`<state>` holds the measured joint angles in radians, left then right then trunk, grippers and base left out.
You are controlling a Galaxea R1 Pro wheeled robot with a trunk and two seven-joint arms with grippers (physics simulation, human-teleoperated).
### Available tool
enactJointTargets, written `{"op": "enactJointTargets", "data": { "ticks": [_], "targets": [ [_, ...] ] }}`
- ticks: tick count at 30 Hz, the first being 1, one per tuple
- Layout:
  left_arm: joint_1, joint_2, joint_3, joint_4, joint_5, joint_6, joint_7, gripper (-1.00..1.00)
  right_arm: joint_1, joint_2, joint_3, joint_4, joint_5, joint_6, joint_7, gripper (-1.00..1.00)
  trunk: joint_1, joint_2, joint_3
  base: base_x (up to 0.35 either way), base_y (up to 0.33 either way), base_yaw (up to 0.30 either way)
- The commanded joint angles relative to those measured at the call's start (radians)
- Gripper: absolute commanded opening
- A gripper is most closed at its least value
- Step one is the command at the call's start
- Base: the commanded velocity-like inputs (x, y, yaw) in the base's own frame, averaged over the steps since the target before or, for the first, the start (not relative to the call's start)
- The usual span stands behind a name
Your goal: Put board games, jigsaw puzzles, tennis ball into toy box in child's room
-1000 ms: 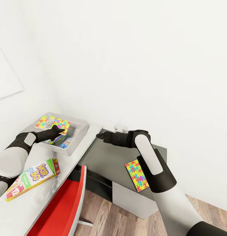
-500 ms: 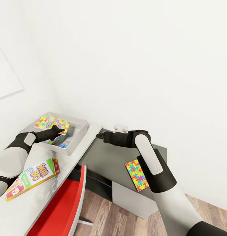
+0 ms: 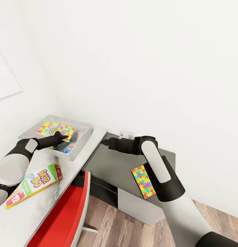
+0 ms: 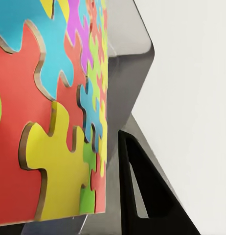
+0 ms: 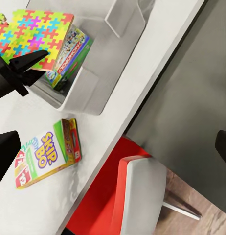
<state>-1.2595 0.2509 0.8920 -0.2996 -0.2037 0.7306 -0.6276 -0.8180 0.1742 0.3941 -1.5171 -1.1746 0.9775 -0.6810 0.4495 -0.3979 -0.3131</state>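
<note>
"SKIP-BO" game box (image 3: 33,185), light grey table (image 3: 50,206)

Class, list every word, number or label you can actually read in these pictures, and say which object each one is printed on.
"SKIP BO": on the lid of the game box lying on the light grey table, also readable in the right wrist view.
"12": on the red corner of the same box.
Print on the game boxes inside the toy box: too small to read.
Jigsaw puzzle held by the left gripper: colours only, no text.
</note>
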Motion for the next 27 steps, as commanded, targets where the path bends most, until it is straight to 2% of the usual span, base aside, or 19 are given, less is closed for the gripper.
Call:
{"op": "enactJointTargets", "data": {
  "ticks": [1, 2, 6, 8, 10, 16, 27],
  "targets": [
    [-0.001, 0.0, 0.008, -0.001, -0.01, 0.015, -0.01, -1.0, -0.001, 0.0, 0.0, -0.001, -0.009, 0.002, -0.011, 1.0, 0.001, -0.002, -0.004, 0.0, 0.0, 0.0],
    [-0.003, 0.001, 0.008, 0.0, -0.01, 0.042, -0.024, -1.0, -0.001, 0.0, 0.0, -0.001, -0.009, 0.001, -0.011, 1.0, 0.001, -0.002, -0.005, 0.0, 0.0, 0.0],
    [-0.007, 0.003, 0.007, 0.0, -0.01, 0.067, -0.052, -1.0, -0.001, 0.0, 0.0, -0.003, -0.01, 0.002, -0.011, 1.0, 0.001, -0.002, -0.012, 0.0, 0.0, 0.0],
    [-0.01, 0.009, 0.008, 0.001, -0.009, 0.073, -0.063, -1.0, -0.001, 0.0, 0.001, -0.005, -0.01, 0.002, -0.011, 1.0, 0.001, -0.002, -0.015, 0.0, 0.0, 0.0],
    [-0.012, 0.028, 0.008, 0.002, -0.008, 0.088, -0.07, -1.0, -0.001, 0.0, 0.002, -0.008, -0.01, 0.003, -0.011, 1.0, 0.001, -0.002, -0.018, 0.0, 0.0, 0.0],
    [-0.014, 0.047, 0.008, 0.003, -0.008, 0.14, -0.091, -1.0, -0.001, 0.0, 0.003, -0.011, -0.011, 0.003, -0.011, 1.0, 0.001, -0.002, -0.028, 0.0, 0.0, 0.0],
    [-0.019, 0.05, 0.008, 0.004, -0.008, 0.159, -0.119, -1.0, -0.001, 0.0, 0.008, -0.014, -0.011, 0.004, -0.011, 1.0, 0.001, -0.002, -0.046, 0.0, 0.0, 0.0]
  ]
}}
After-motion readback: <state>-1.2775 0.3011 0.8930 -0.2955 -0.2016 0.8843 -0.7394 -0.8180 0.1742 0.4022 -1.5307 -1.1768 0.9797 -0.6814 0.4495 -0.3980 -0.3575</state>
